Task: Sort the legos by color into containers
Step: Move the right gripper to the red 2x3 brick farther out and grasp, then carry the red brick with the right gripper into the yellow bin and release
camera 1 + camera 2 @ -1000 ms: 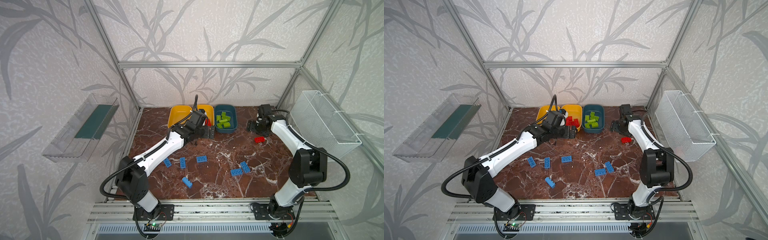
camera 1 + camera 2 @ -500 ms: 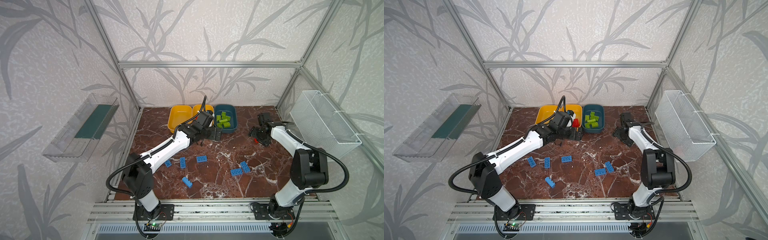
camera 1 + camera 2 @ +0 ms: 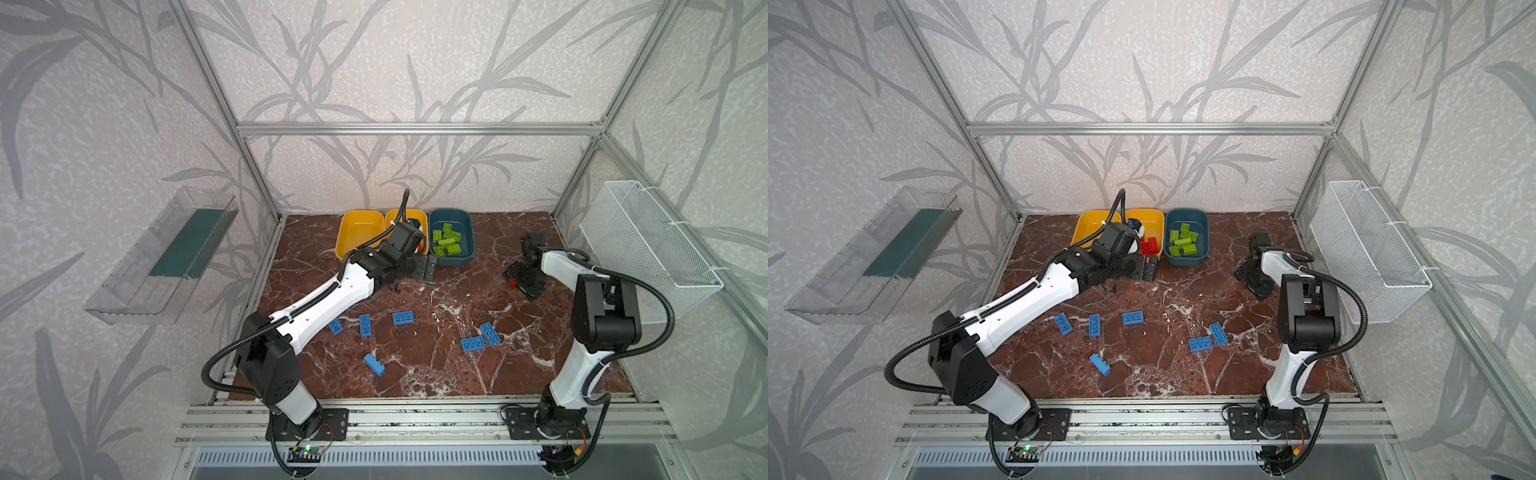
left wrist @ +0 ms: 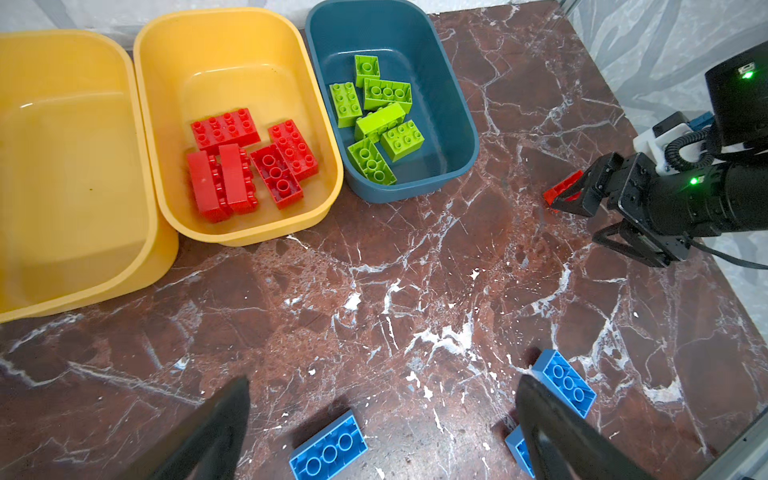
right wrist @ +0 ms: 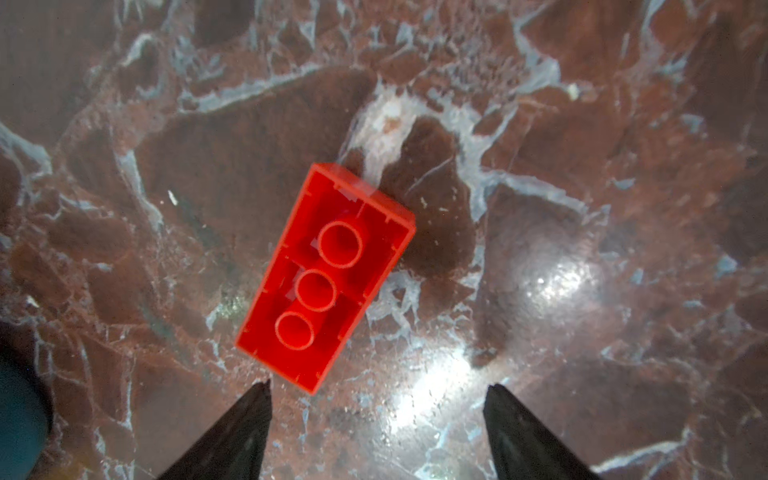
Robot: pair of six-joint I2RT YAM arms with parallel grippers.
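A: Closest in, short of both end effectors?

B: Six blue legos (image 3: 403, 318), small studded plastic rectangles, scattered on the glossy red-brown marbled counter (image 3: 436, 374), well apart from the tubs.

A: Then the left end effector (image 4: 384, 379)?

B: Dark tapered fingers (image 4: 208, 432) spread wide apart, hovering above the counter. Seen from its wrist: one blue lego lying hollow side up on the marble under the gap, another studs up beside one finger.

A: And the right end effector (image 5: 378, 386)?

B: Low over the counter, pointed black fingers (image 5: 237, 440) apart. Just ahead of the tips, a red lego (image 5: 328, 278), askew, hollow side up, with three round tubes on show, shiny hard plastic. Nearer to one fingertip than the other; no telling whether that finger touches it.

A: Farther back?

B: Just beyond the left end effector, three shallow rounded-rectangular tubs in a row along the back wall, rims touching or nearly so. Straight ahead, the middle yellow tub (image 4: 232, 50) with five red legos (image 4: 245, 162) jumbled together. Toward the right end effector, the teal tub (image 4: 415, 37) with six lime green legos (image 4: 376, 120), some studs up, some on their sides. On the side away from the right end effector, the outer yellow tub (image 4: 62, 166), smooth and glossy inside.
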